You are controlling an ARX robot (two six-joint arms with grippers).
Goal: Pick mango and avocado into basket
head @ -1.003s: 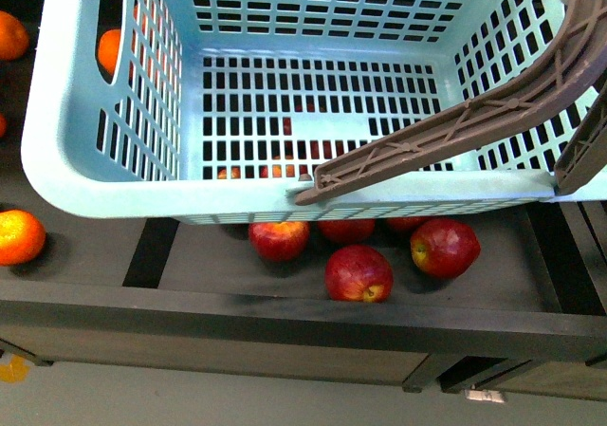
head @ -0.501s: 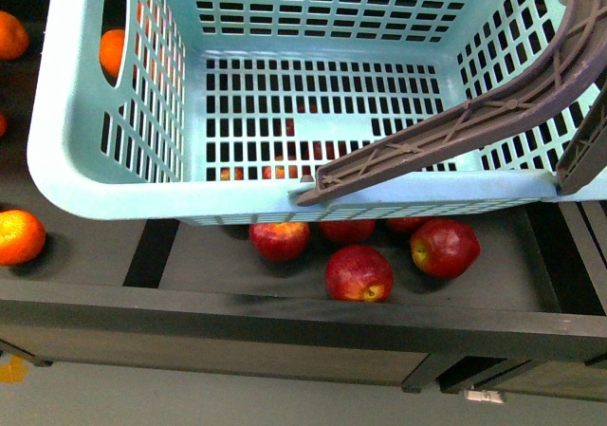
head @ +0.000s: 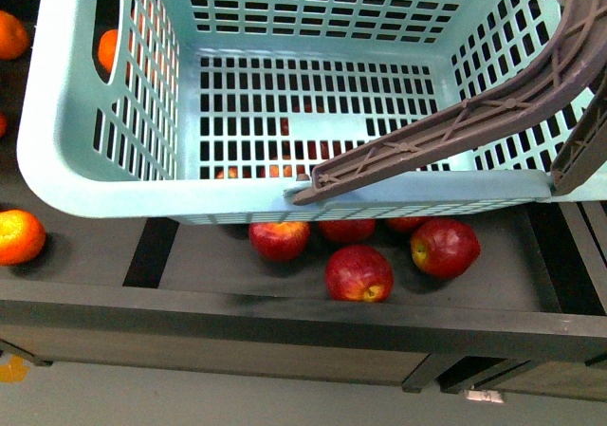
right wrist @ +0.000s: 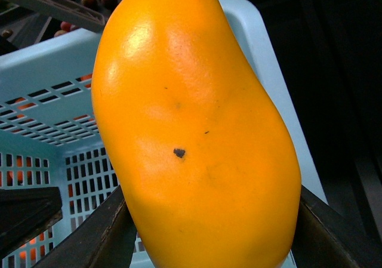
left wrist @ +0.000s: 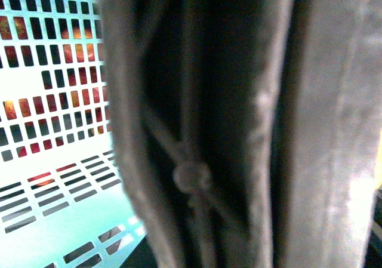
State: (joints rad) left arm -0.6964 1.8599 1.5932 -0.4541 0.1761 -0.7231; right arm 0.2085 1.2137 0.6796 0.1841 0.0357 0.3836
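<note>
The pale teal basket (head: pixel 114 175) fills the upper front view, held above a dark shelf, its inside bare. Its brown handle (head: pixel 446 132) crosses the right side and fills the left wrist view (left wrist: pixel 197 131), where my left gripper is shut on it; the fingers do not show. In the right wrist view my right gripper (right wrist: pixel 203 232) is shut on the yellow-orange mango (right wrist: pixel 191 125), held just over the basket's rim (right wrist: pixel 54 59). Its dark fingers (right wrist: pixel 95 232) flank the fruit. Neither gripper shows in the front view. The avocado is out of view.
Red-and-yellow fruits (head: pixel 358 272) lie on the dark shelf (head: pixel 285 312) under the basket's front edge. Orange fruits (head: pixel 19 236) lie at the left, one by the basket's left wall (head: pixel 109 51). Grey floor shows below the shelf.
The basket has shifted very slightly, first right and then back left and down. The fruits on the shelf have not moved.
</note>
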